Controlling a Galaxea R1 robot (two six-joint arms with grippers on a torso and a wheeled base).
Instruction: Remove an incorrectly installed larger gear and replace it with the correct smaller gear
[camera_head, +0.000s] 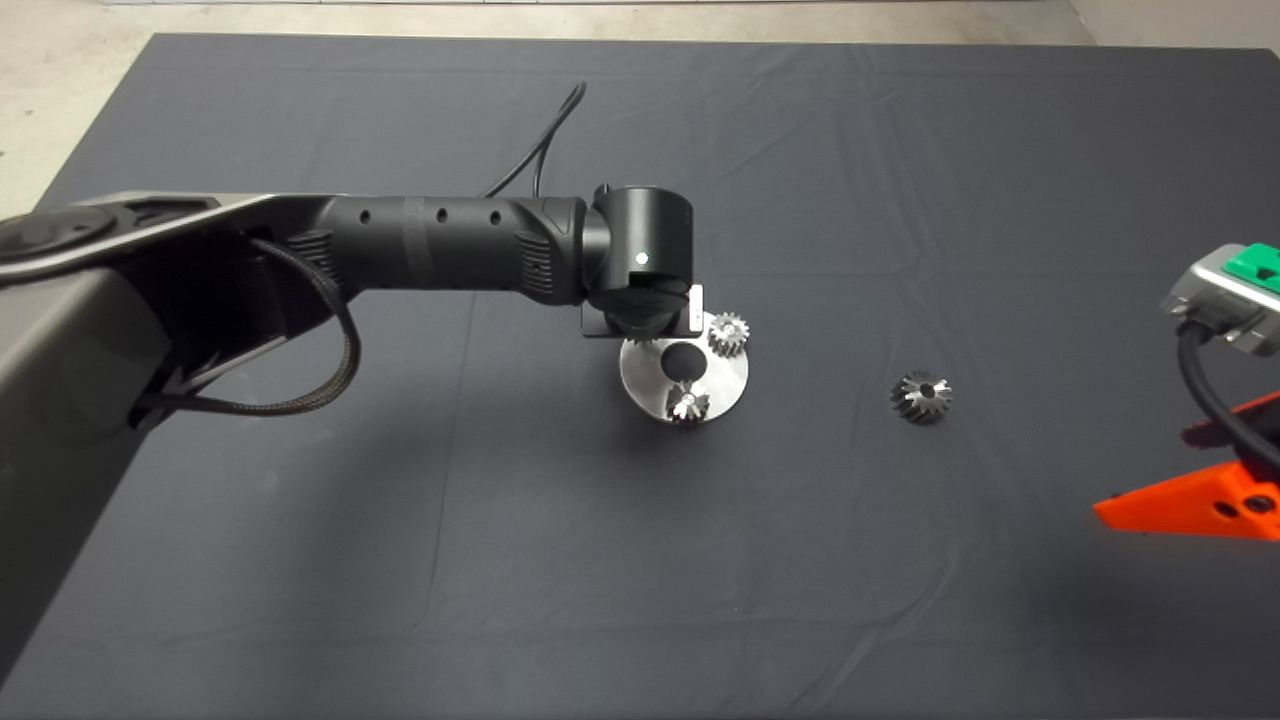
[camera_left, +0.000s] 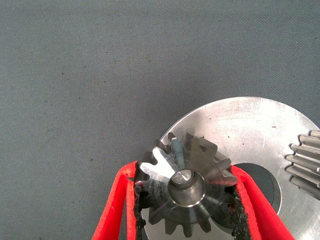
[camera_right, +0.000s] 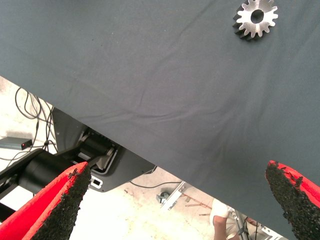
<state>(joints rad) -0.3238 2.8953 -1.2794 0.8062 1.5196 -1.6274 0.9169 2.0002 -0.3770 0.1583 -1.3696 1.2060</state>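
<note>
A round silver plate (camera_head: 648, 382) lies mid-mat with small bright gears standing on it. My left arm's wrist (camera_head: 645, 270) hangs over the plate's far-left edge and hides the gripper there. In the left wrist view my left gripper (camera_left: 183, 167) is shut on the smaller gear (camera_left: 185, 187), which is held above a pin on the plate (camera_left: 240, 125). The larger gear (camera_head: 921, 396), darker, lies loose on the mat right of the plate; it also shows in the right wrist view (camera_right: 255, 19). My right gripper (camera_head: 1140, 473) waits open at the right edge.
Two other small gears (camera_head: 729, 333) (camera_head: 688, 403) stand on the plate around its dark centre hole (camera_head: 684, 360); one shows in the left wrist view (camera_left: 305, 162). A black cable (camera_head: 545, 140) loops up from my left arm. A person's leg (camera_right: 220, 217) shows beyond the mat.
</note>
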